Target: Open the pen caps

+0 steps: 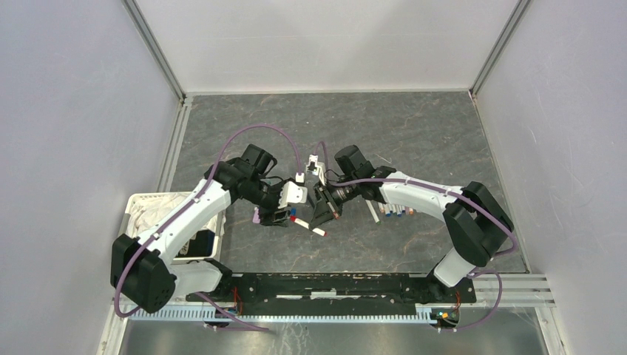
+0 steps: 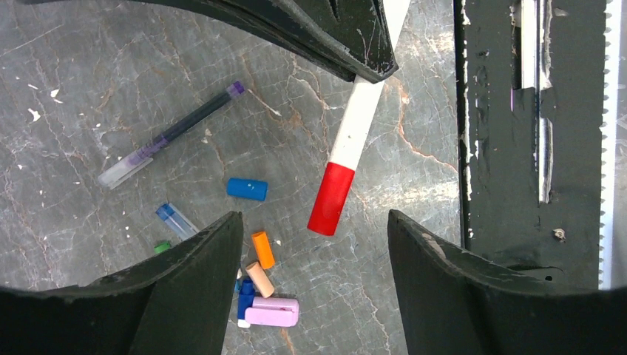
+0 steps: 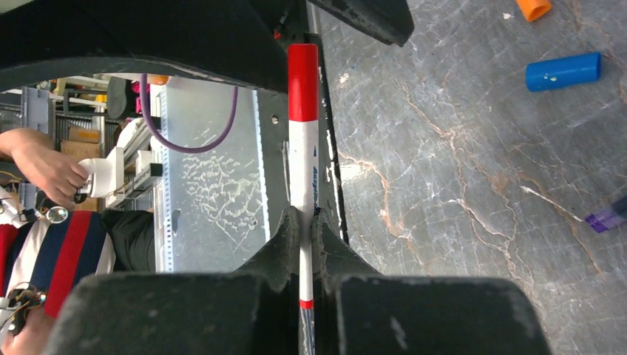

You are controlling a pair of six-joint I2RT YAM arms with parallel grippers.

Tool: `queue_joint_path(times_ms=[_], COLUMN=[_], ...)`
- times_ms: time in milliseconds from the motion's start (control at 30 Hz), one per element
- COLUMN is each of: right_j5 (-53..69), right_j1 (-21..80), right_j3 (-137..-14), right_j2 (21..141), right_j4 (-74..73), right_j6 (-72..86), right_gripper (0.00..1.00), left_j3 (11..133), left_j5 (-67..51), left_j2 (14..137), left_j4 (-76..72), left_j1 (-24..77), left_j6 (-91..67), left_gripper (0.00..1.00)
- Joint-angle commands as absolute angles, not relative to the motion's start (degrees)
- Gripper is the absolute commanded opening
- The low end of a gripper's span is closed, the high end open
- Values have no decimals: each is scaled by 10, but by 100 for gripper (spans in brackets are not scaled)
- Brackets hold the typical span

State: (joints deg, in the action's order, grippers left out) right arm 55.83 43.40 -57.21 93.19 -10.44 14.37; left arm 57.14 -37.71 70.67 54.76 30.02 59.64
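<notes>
Right tool (image 3: pixel 304 231) clamped on white pen (image 3: pixel 303 159), left tool (image 2: pixel 314 222) spread apart either side of its red cap (image 2: pixel 333 194) without touching, loose caps (image 2: pixel 248 189) on worktop (image 2: pixel 74 74) at lower left

Red-capped pen (image 2: pixel 353 126): upper barrel hidden, 1 o'clock.
Green cap (image 2: pixel 162 246): mostly hidden, 8 o'clock.
Orange cap (image 3: pixel 534 7): cut off by edge, 2 o'clock.
Purple-ended pen (image 3: pixel 608 219): cut off by edge, 3 o'clock.

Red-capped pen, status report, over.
Right gripper shut on red-capped pen. Left gripper open, straddling red cap, not touching. Cap on. Nothing in between.
</notes>
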Motion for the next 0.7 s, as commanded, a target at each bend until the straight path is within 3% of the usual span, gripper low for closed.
queue_joint_path(times_ms=[0,200,333,400,533,600,667], right_j5=[592,595,589,589,591,592,588], right_j1=[438,438,438,441,457,464,465], right_j3=[-601,-597,-581,-571,-566,-572,-577], right_j2=[938,946,957,964,978,985,988], right_j4=[-74,-47,18,60,119,134,129], right_j6=[157,184,242,278,323,335,334], right_gripper=[0,2,23,33,39,38,26], left_j3=[577,578,581,582,583,582,581], left_j5=[-403,-404,-402,-401,-397,-398,-397], left_j2=[711,718,718,718,716,715,715], left_j4=[550,544,539,538,534,534,534], left_j1=[305,312,316,317,318,318,318], left_j6=[628,631,623,620,613,612,613], left_gripper=[62,36,8,6,6,6,5])
